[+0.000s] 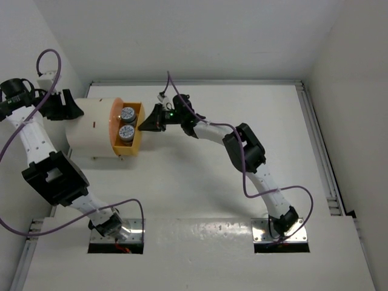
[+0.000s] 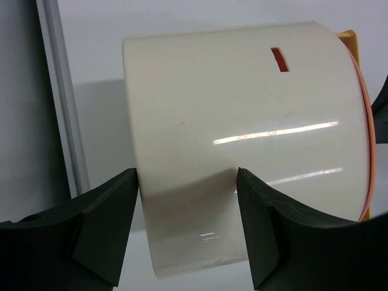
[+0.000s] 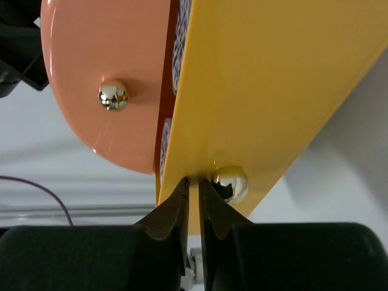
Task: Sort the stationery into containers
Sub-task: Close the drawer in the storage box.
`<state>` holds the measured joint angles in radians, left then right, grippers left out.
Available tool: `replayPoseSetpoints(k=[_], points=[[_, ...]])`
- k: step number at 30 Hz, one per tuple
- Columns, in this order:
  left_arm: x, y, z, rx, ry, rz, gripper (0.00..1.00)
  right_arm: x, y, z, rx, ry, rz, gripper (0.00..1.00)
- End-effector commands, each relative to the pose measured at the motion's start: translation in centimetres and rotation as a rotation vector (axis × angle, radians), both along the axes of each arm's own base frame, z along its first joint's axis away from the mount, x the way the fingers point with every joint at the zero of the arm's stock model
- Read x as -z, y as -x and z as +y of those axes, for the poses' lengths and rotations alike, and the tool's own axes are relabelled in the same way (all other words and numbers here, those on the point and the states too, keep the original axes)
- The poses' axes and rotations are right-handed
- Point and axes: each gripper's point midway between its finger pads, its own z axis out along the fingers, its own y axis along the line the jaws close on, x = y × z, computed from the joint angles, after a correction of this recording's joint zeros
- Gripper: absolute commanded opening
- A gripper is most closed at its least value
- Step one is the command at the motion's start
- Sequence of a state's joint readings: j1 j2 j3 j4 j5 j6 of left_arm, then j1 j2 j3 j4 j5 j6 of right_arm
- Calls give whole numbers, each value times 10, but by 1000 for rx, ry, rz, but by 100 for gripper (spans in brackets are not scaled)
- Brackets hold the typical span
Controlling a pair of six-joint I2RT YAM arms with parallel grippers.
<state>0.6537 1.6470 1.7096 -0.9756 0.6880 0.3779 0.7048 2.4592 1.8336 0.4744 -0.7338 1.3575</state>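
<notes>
Presently, one drum (image 1: 88, 130), one drawer (image 1: 140, 124) holding two round pieces (image 1: 127, 114), left end effector (image 2: 186, 176) spread wide, right end effector (image 3: 193, 185) closed, empty.

Drum (image 1: 91, 130), open drawer (image 1: 125, 150) obstruct table's (image 1: 242, 103) left.

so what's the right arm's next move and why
Probably push the drawer into the drum: both round pieces sit inside it, the right gripper is shut against its front beside the knob, and the open left gripper straddles the drum.
</notes>
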Motion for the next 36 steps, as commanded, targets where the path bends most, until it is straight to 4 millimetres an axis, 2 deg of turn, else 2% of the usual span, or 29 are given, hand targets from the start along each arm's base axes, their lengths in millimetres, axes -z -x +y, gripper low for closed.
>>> replayPoseSetpoints(k=[1,2,4,9,16,23,24,26,29,31,32,33,35,36], points=[[42,12,-25,93,-2,130,68,-30,6,30,12,-88,-80,11],[42,13,-26,100,-11,128,67,-32,7,34,12,-95,-85,12],[47,14,-30,112,-10,141,67,-25,15,44,6,-91,-67,12],[52,17,-33,131,-9,155,66,-18,22,56,6,-89,-55,12],[61,18,-37,154,-17,167,66,-6,3,66,84,-75,-103,14],[63,17,-40,164,-24,172,66,-4,-32,70,273,-73,-129,18],[63,17,-40,167,-25,172,66,-12,-36,71,286,-83,-148,18],[65,18,-42,171,-22,177,66,-10,-42,73,315,-72,-165,18],[64,17,-45,181,-19,176,66,-21,-43,73,319,-88,-189,19],[61,15,-44,173,-18,167,72,-18,-39,71,302,-81,-182,21],[56,11,-39,153,-38,151,76,-33,-38,67,294,-103,-196,22],[51,10,-37,136,-38,140,80,-28,-31,64,255,-97,-187,22],[33,1,-27,97,-65,92,85,-38,-29,55,231,-109,-204,24],[18,-4,-14,37,-63,44,86,-50,-24,48,206,-106,-250,29]])
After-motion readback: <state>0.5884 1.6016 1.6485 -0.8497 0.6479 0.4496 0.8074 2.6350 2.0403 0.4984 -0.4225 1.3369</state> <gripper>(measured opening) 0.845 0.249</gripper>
